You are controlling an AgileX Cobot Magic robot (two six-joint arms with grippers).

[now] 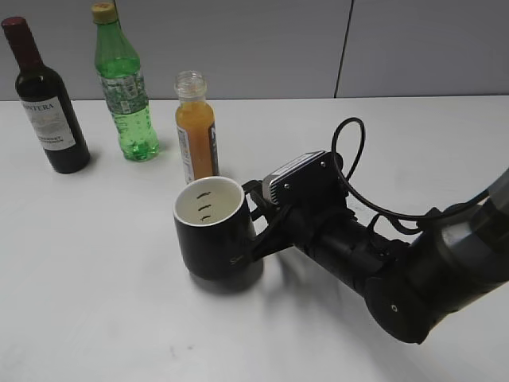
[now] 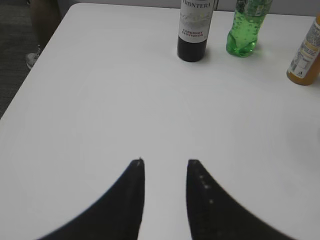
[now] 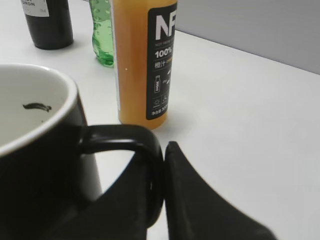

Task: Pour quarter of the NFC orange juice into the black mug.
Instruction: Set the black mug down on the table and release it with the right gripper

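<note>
**Gripping the mug handle before any pouring**

Exterior view: the right gripper (image 1: 256, 219) is at the handle side of the black mug (image 1: 215, 237), which is held tilted near the middle of the white table (image 1: 95, 318). The NFC orange juice (image 1: 196, 127) stands just behind the mug, capless and nearly full. Farther left are the green bottle (image 1: 123, 83) and the wine bottle (image 1: 44, 99).

Left wrist view: the left gripper (image 2: 165, 172) hovers with its jaws apart, holding nothing, well apart from the bottles.

Right wrist view: the jaws are clenched on the mug handle (image 3: 132, 142).

I judge that positioning the mug is in hand; next the left arm must grasp the juice.
</note>
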